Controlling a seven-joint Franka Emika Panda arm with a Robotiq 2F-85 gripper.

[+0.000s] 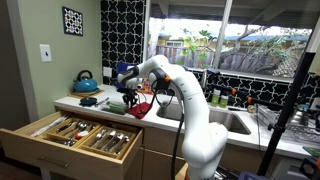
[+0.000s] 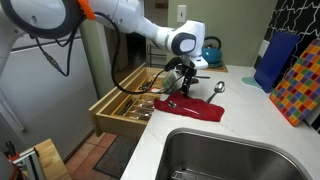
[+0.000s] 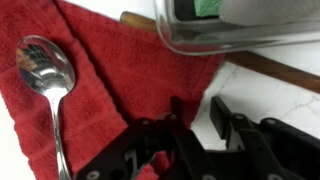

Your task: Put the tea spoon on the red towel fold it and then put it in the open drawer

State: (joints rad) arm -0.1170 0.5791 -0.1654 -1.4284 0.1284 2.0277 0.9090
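The red towel (image 3: 120, 80) lies spread on the white counter, seen in both exterior views (image 1: 140, 108) (image 2: 195, 108). A metal tea spoon (image 3: 45, 75) rests on it, bowl up near one corner (image 2: 217, 88). My gripper (image 3: 198, 112) is down at the towel's edge (image 1: 130, 97) (image 2: 178, 82). One finger is over the red cloth, the other over bare counter, and a narrow gap shows between them with the towel's hem in it. The pale wood drawer (image 1: 45, 150) (image 2: 112, 112) stands pulled open below the counter, with cutlery in its dividers.
A clear glass container (image 3: 240, 25) and a wooden handle (image 3: 275, 68) lie just beyond the towel. A teal kettle (image 1: 85, 82) stands at the back. The sink (image 2: 230, 155) is beside the towel. A blue cutting board (image 2: 272, 60) and a chequered board (image 2: 300, 85) lean against the wall.
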